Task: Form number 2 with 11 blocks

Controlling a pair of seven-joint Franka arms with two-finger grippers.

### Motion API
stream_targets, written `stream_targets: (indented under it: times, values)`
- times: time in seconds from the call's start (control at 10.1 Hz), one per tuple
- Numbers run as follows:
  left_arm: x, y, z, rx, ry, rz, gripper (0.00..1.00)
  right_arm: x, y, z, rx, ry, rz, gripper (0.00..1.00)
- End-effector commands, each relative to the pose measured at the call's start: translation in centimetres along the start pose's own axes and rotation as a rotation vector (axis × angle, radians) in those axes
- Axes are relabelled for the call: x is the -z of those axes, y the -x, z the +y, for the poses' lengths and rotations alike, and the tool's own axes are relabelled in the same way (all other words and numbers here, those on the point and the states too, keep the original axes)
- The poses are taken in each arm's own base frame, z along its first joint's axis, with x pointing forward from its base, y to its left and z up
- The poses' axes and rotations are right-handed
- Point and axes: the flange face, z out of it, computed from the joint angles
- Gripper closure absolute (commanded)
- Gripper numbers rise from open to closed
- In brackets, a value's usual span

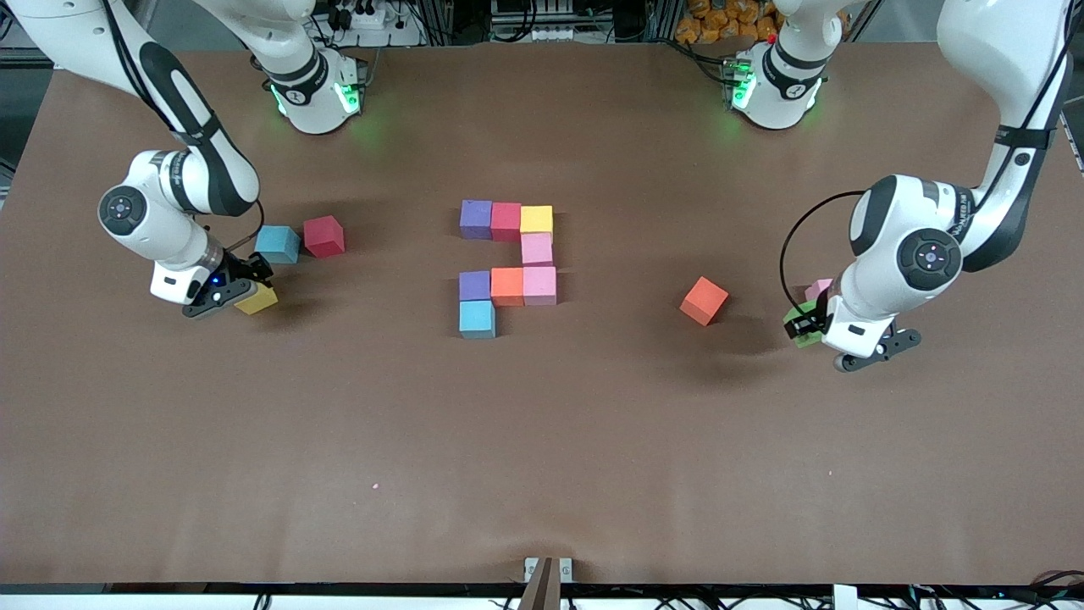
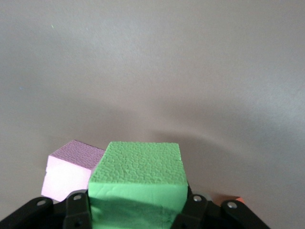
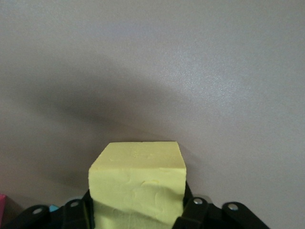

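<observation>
1. Front view: partial number 2 [image 1: 508, 267] mid-desk [image 1: 542, 440], eight blocks laid, light blue block [image 1: 477, 318] nearest camera.
2. Left hand [image 1: 804, 326] clamped on green block [image 2: 138, 183], pink block [image 2: 71, 169] just beside it.
3. Right hand [image 1: 241, 292] closing on yellow block [image 3: 138, 183].
4. Loose on desk: orange block [image 1: 704, 300]; blue block [image 1: 278, 244] touching red block [image 1: 324, 235] near right hand.

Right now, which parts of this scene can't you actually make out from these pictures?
- Pink block: front view, mostly hidden by the left arm; left wrist view cuts off its lower part.
- Green block in the left tool: underside hidden by the fingers.
- Yellow block in the right tool: partly hidden by the gripper in the front view.
</observation>
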Motion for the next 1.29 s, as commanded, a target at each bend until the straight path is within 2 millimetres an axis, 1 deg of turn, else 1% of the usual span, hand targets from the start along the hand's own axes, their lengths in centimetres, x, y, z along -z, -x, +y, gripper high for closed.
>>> stream_targets:
  times: [0.0,0.1,0.2,0.3,0.4,0.49,0.59,0.69,0.79,0.99,1.09,1.19]
  values:
    - [2.0,-1.6,2.0,0.038,0.003,-0.034,0.64,1.7,-1.7,-0.2,0.034,0.016,0.035,0.80]
    - [2.8,-2.0,2.6,0.057,0.003,-0.037,0.64,3.2,-3.4,-0.4,0.053,0.034,0.063,0.80]
    - [3.2,-2.3,3.1,0.071,0.007,-0.036,0.64,5.2,-6.1,-1.0,0.081,0.045,0.088,0.80]
    - [3.6,-2.2,4.4,0.084,0.026,-0.044,0.64,7.7,-9.6,-2.6,0.085,0.051,0.110,0.80]
    - [3.8,-2.3,5.0,0.095,0.037,-0.044,0.64,10.1,-13.4,-5.4,0.047,0.054,0.137,0.80]
    - [3.9,-2.4,5.1,0.106,0.037,-0.044,0.64,12.0,-17.2,-8.9,-0.005,0.046,0.159,0.80]
    - [4.0,-2.4,5.1,0.111,0.038,-0.044,0.64,12.6,-20.4,-10.7,-0.087,0.021,0.145,0.80]
    - [4.0,-2.4,5.1,0.111,0.036,-0.046,0.64,13.2,-23.3,-14.0,-0.151,0.002,0.154,0.80]
    - [4.0,-2.3,5.0,0.111,0.032,-0.050,0.64,13.5,-25.2,-16.3,-0.219,-0.014,0.174,0.80]
    - [3.8,-2.3,5.2,0.153,0.049,-0.072,0.64,13.3,-27.9,-19.6,-0.328,-0.046,0.191,0.80]
    - [4.1,-2.6,5.4,0.194,0.057,-0.070,0.64,12.7,-29.6,-21.3,-0.393,-0.070,0.198,0.80]
    - [3.9,-2.2,6.5,0.244,0.059,-0.077,0.64,12.0,-31.8,-23.2,-0.454,-0.095,0.200,0.80]
